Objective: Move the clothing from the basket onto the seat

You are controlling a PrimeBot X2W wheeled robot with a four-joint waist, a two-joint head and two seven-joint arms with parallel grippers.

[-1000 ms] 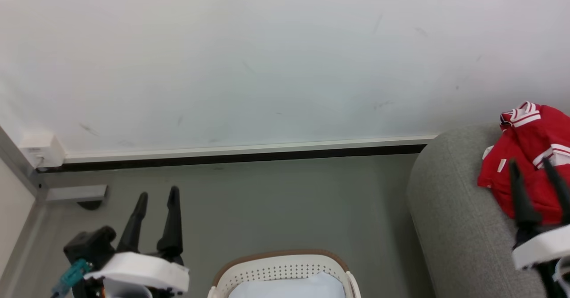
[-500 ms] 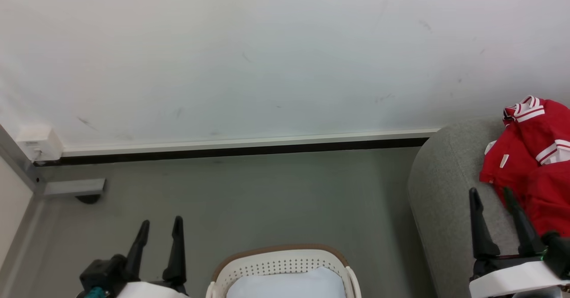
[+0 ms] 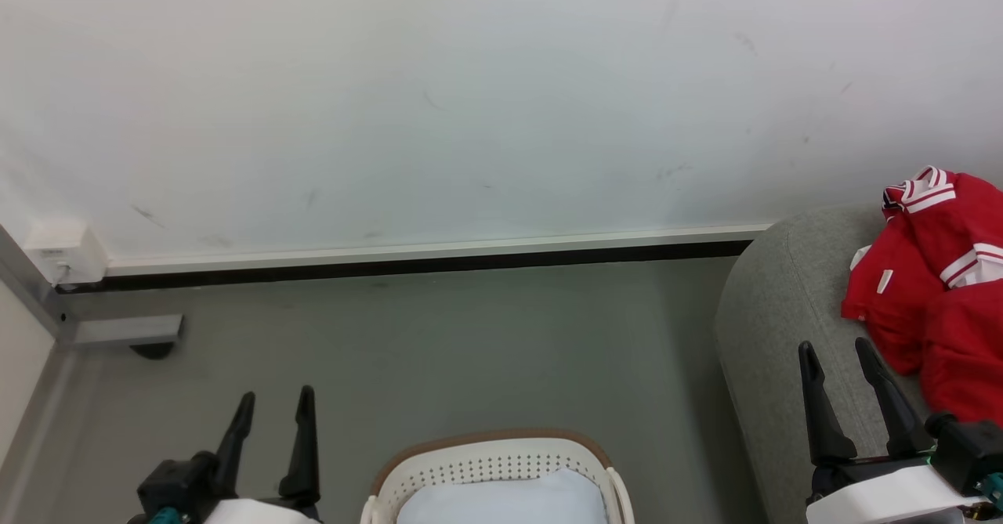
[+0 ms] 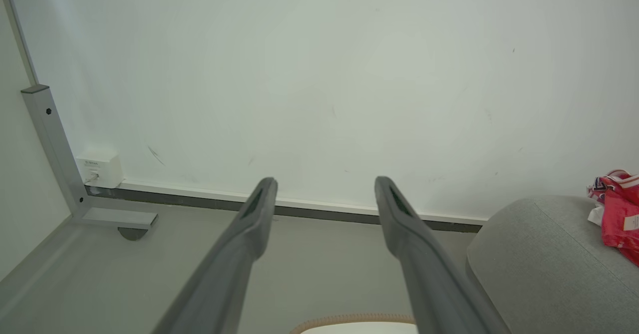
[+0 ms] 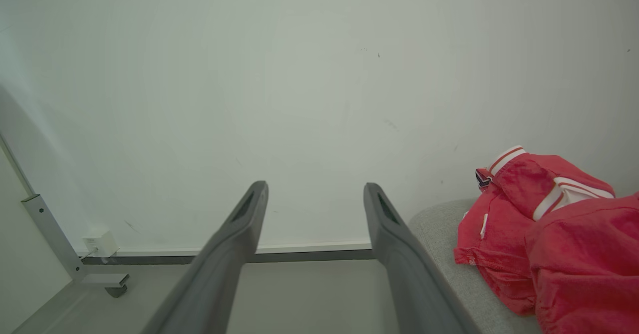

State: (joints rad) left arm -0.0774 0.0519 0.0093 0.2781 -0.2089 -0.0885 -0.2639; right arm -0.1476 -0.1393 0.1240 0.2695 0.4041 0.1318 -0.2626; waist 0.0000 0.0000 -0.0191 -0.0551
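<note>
Red clothing with white striped trim lies heaped on the grey seat at the right edge of the head view; it also shows in the right wrist view, clothing on seat, and in the left wrist view, clothing on seat. The white basket with a brown rim sits at the bottom centre, pale blue lining showing inside. My right gripper stands open over the seat's near side, left of the clothing and apart from it. My left gripper is open at the lower left, empty.
A white wall with a dark baseboard runs across the back. A grey metal frame foot and a small white box sit in the left corner. Grey floor lies between basket and wall.
My right gripper has pulled back and left off the red clothing, which stays on the seat. My left gripper has dropped lower in the head view.
</note>
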